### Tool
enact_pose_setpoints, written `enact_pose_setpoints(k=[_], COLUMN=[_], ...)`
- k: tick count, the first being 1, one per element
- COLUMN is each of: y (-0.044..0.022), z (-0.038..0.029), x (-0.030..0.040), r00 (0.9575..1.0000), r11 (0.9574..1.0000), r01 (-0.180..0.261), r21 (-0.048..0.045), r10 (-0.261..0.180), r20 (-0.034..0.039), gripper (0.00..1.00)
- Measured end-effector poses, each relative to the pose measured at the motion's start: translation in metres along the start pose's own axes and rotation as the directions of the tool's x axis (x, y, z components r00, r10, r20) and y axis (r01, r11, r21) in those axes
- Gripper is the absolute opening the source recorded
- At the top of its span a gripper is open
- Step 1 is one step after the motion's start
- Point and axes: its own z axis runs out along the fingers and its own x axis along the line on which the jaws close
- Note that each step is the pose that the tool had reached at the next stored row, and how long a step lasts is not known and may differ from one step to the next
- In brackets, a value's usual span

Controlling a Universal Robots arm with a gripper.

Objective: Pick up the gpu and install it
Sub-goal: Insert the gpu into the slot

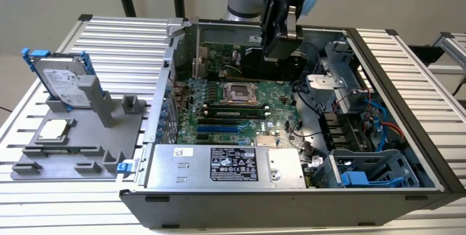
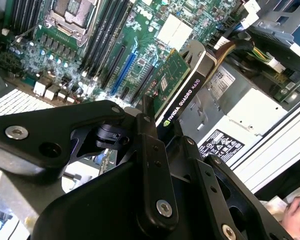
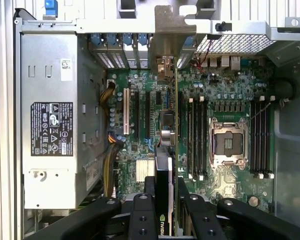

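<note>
In the exterior view the gripper (image 1: 280, 48) hung over the open computer case (image 1: 396, 98), which lay on its side on a slatted table (image 1: 124, 33). Its fingers were closed on the top edge of the graphics card (image 1: 276, 66), a dark slab held above the motherboard (image 1: 240, 115). The power supply (image 1: 218, 164) sat at the near end of the case. Outside the case, toward the exterior view's left, a hard drive (image 1: 64, 82) in a blue frame stood upright in a grey stand (image 1: 87, 148).

In the second wrist view the gripper (image 2: 165, 131) pinched the graphics card (image 2: 175, 82) between its black fingers (image 2: 149, 150). The card's green face was turned toward the expansion slots (image 2: 125, 65) and its black cover toward the power supply (image 2: 230, 95). Whether its lower edge touched a slot could not be told.

In the first wrist view the graphics card (image 3: 163, 170) appeared edge-on, running from the gripper (image 3: 166, 200) to its silver bracket (image 3: 168, 35), which stood by the slot openings in the case's rear wall. The card lay between the power supply (image 3: 52, 120) and the processor socket (image 3: 229, 144).
</note>
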Motion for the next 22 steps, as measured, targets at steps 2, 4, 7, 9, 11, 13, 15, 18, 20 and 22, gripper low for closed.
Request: enact_pose_setpoints(k=[2,4,7,9,11,13,15,18,20,22], y=[0.0,-0.0002,-0.0002,-0.0002,-0.0002,-0.0002,-0.0002,-0.0003,-0.0004,-0.0004], z=[0.0001,0.0011,0.0031,0.0046,0.0061,0.0078,0.0099,0.0128,0.0147,0.0167], x=[0.0,-0.0002,-0.0015,-0.0026,-0.0036,-0.0047,-0.0052,-0.006,-0.0065,-0.0071], r00=[1.0,1.0,1.0,1.0,1.0,1.0,1.0,1.0,1.0,1.0], r11=[1.0,1.0,1.0,1.0,1.0,1.0,1.0,1.0,1.0,1.0], r01=[0.0,0.0,0.0,0.0,0.0,0.0,0.0,0.0,0.0,0.0], r21=[0.0,0.0002,0.0,0.0,0.0001,0.0,0.0001,0.0001,0.0,0.0001], r10=[0.0,0.0,0.0,0.0,0.0,0.0,0.0,0.0,0.0,0.0], r20=[0.0001,0.0004,0.0002,0.0001,0.0001,0.0001,0.0004,0.0002,0.0,0.0002], gripper=[0.0,0.0,0.0,0.0,0.0,0.0,0.0,0.0,0.0,0.0])
